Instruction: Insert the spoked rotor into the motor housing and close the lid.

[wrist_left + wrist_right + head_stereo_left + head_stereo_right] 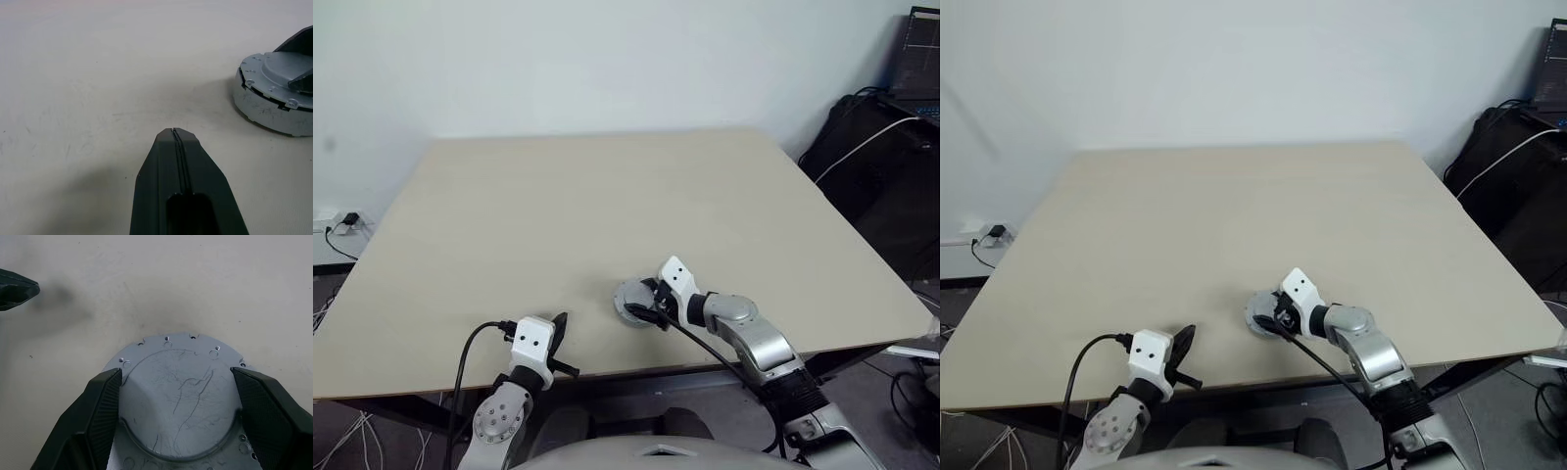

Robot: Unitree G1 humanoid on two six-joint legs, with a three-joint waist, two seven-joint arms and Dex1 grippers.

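- Sitting near the front edge of a pale, bare surface [607,196] is the lid [178,396], on a round silver base.
- Behind the surface is a white wall, with black bags and cables at the right.
- The lid is smooth, grey and round, with thin scratches and small holes around its rim.
- The right pincer [176,406] has a finger on each side of the lid's raised middle.
- The left pincer [177,142] is closed, near the lid.
- What is under the lid is hidden.
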